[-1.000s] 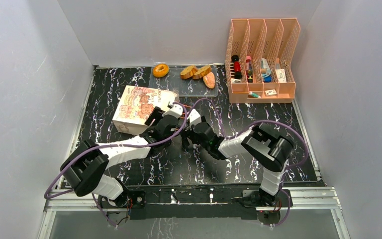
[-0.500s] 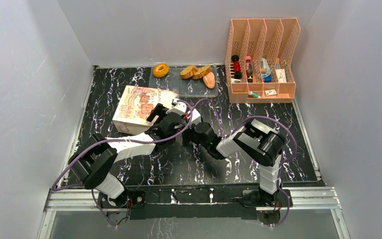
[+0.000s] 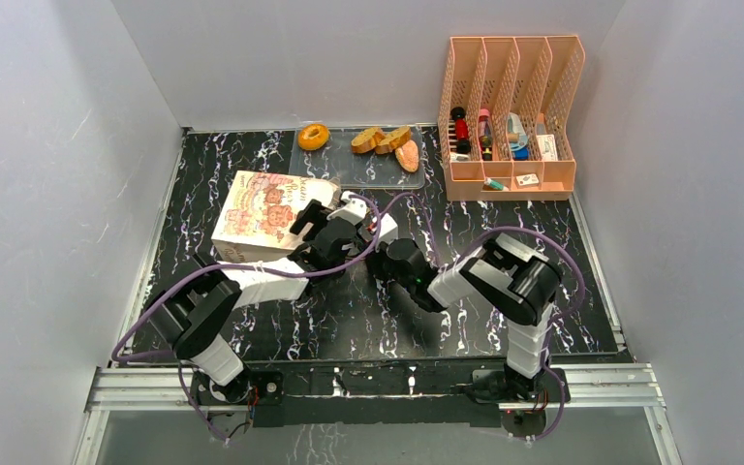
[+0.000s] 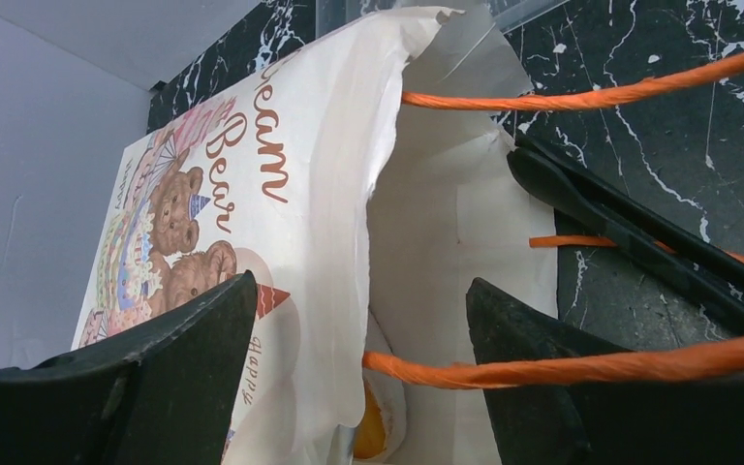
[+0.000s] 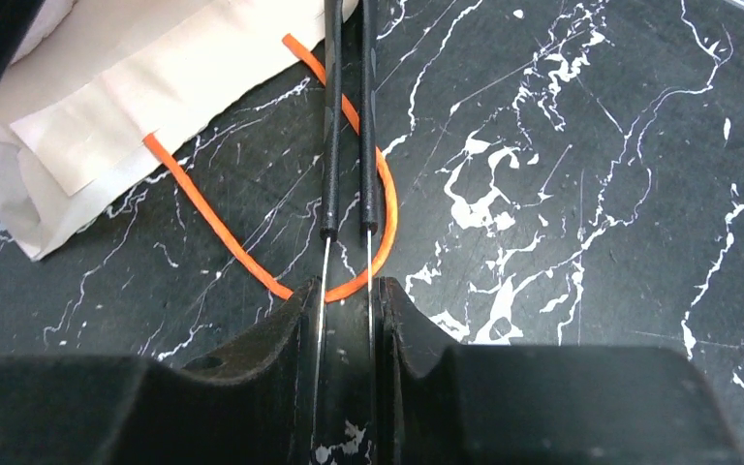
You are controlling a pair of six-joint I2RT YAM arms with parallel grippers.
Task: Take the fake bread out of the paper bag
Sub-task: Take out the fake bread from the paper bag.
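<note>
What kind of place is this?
Probably a robot test booth: plain grey walls box in a marbled table, a left arm and right arm are bolted on, and the bread looks like toys.

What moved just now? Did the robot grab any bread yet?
The left end effector pushed closer to the mouth of the paper bag, which slid slightly left. The right gripper closed. No bread was grabbed or let go: the left fingers are open at the mouth. The fake bread on the clear tray and the pink organizer stayed put.
</note>
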